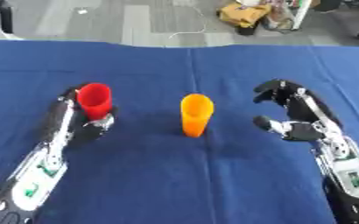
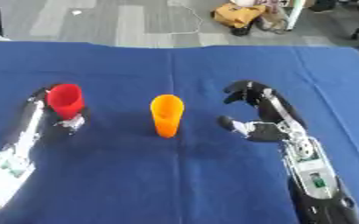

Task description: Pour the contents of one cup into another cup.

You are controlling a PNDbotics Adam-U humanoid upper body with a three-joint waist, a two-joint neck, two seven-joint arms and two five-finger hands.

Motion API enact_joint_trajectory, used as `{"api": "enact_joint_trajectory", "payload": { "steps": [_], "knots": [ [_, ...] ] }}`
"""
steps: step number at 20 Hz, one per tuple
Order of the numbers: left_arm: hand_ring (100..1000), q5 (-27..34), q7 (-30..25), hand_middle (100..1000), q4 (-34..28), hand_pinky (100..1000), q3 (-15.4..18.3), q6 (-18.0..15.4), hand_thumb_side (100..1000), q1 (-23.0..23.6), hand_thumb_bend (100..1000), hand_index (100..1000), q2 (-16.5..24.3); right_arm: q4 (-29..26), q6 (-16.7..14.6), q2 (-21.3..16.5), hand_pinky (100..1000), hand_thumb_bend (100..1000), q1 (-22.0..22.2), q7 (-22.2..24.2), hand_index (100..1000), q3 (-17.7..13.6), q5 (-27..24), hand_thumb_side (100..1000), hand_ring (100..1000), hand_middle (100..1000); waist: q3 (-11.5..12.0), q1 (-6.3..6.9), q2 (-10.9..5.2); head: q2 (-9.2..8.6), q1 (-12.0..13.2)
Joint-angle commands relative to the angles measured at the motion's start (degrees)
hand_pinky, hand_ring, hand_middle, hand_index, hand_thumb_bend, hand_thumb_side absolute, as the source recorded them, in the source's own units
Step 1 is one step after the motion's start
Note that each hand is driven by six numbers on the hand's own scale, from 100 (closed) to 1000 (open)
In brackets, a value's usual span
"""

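Note:
A red cup [image 1: 95,100] stands upright at the left of the blue tablecloth, with my left hand [image 1: 96,124] curled round its lower part from behind and below. An orange cup [image 1: 195,114] stands upright in the middle, free of both hands. My right hand [image 1: 293,116] hovers to the right of the orange cup, fingers and thumb spread in a wide C that faces the cup, a clear gap between them and it. I can see partly inside either cup.
The blue tablecloth [image 1: 175,175] covers the whole table; its far edge runs along the top. Beyond it lies a grey floor with a yellow bag [image 1: 244,13] and a white cable.

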Motion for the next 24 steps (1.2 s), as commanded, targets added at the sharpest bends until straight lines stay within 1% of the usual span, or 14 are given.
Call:
{"api": "enact_joint_trajectory", "payload": {
  "steps": [1, 9, 11, 13, 14, 19, 24],
  "knots": [
    [790, -0.6, 0.0, 794, 0.4, 738, 0.2, -0.1, 669, -0.9, 530, 939, 0.4, -0.5, -0.1, -0.5, 763, 640, -1.0, 0.1, 712, 0.0, -0.5, 337, 631, 668, -0.2, -0.06, -0.80, -0.80, 0.1],
    [790, -1.5, 0.7, 794, 2.3, 738, 0.5, -0.5, 668, -1.5, 530, 938, 0.3, -0.4, -0.3, -0.5, 763, 640, -1.1, 0.2, 712, 0.0, -0.5, 337, 630, 668, -0.3, -0.26, -0.68, -0.90, 0.3],
    [776, -1.6, 0.8, 778, 2.7, 734, 0.6, -0.5, 667, -1.7, 526, 933, 0.3, -0.4, -0.3, -0.5, 763, 639, -1.1, 0.2, 712, 0.0, -0.5, 338, 630, 668, -0.3, -0.29, -0.64, -0.94, 0.3],
    [743, -1.7, 1.3, 747, 2.9, 722, 0.7, -0.6, 659, -1.9, 522, 914, 0.3, -0.4, -0.3, -0.4, 763, 638, -1.1, 0.2, 712, 0.0, -0.5, 339, 631, 668, -0.3, -0.28, -0.62, -0.94, 0.4],
    [695, -1.8, 1.5, 714, 2.9, 707, 0.7, -0.7, 650, -1.9, 505, 886, 0.3, -0.4, -0.3, -0.4, 763, 638, -1.1, 0.2, 712, 0.0, -0.5, 340, 630, 668, -0.3, -0.27, -0.61, -0.95, 0.4],
    [594, -1.9, 3.0, 616, 2.6, 657, 0.7, -1.0, 615, -2.0, 445, 812, 0.3, -0.3, -0.2, -0.4, 763, 637, -1.0, 0.2, 711, -0.1, -0.4, 339, 630, 668, -0.3, -0.23, -0.61, -1.02, 0.4],
    [481, -1.2, 4.9, 500, 2.3, 567, 0.7, -1.2, 561, -2.1, 373, 709, 0.2, -0.3, -0.2, -0.4, 763, 636, -1.0, 0.2, 712, -0.1, -0.4, 340, 630, 668, -0.4, -0.20, -0.60, -1.12, 0.4]
  ]
}}
